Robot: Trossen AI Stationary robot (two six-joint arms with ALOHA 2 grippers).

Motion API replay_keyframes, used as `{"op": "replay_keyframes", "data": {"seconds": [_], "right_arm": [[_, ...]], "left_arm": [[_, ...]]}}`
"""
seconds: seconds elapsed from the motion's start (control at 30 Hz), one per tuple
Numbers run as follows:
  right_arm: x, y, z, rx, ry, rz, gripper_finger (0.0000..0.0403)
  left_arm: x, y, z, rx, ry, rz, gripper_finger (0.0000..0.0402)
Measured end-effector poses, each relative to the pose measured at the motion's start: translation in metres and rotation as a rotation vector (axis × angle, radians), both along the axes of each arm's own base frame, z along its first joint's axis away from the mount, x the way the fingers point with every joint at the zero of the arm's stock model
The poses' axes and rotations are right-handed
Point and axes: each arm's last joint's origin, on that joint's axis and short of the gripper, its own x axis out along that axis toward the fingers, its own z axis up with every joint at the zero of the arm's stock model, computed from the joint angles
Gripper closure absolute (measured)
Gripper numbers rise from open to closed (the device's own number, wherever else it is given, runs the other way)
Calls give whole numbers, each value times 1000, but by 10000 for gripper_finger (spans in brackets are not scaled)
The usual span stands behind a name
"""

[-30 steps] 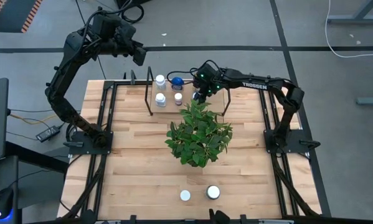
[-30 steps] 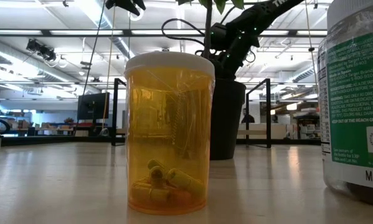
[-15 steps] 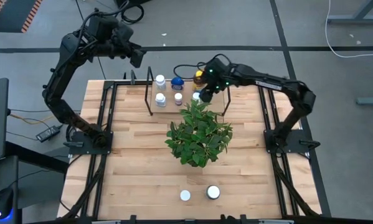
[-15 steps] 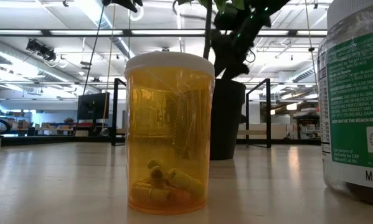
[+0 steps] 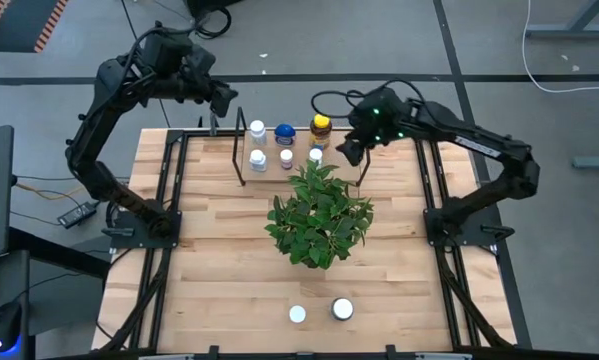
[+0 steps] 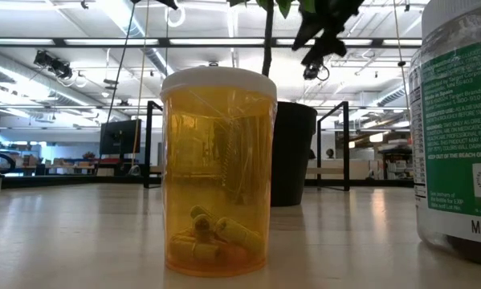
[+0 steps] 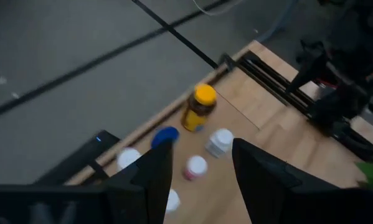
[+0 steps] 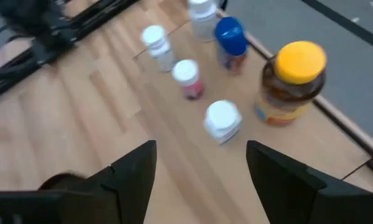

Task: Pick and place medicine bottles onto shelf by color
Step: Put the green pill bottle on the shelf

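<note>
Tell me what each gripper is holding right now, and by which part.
Nothing. The right gripper is open above the shelf bottles; the left gripper is open and empty too.

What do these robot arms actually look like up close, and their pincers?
Both arms are black, jointed and slim, rising from bases bolted to the table's black side rails. The right arm shows green lights near its wrist, and a dark cable loops beside it. The left gripper and right gripper each have two broad, flat, dark fingers.
</note>
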Motion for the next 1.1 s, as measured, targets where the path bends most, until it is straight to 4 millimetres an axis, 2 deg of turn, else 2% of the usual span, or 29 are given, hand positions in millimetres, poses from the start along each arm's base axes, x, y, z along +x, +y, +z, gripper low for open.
{"op": "replay_keyframes", "data": {"seconds": [0.23, 0.43, 0.6, 0.77, 1.1], "right_arm": [[-18, 42, 19, 60, -57, 47, 148], [-42, 77, 32, 139, -78, 97, 148], [-55, 108, 32, 198, -24, 191, 148], [-58, 139, 32, 199, -1, 272, 148], [-69, 189, 31, 164, -17, 313, 148]], "left_arm": [[14, -24, -3, -63, 11, -85, 230], [23, -48, -2, -122, -16, -140, 230], [31, -65, -3, -178, -37, -176, 230], [37, -84, -3, -232, -52, -216, 230], [44, -118, -3, -297, -61, -276, 230]]}}
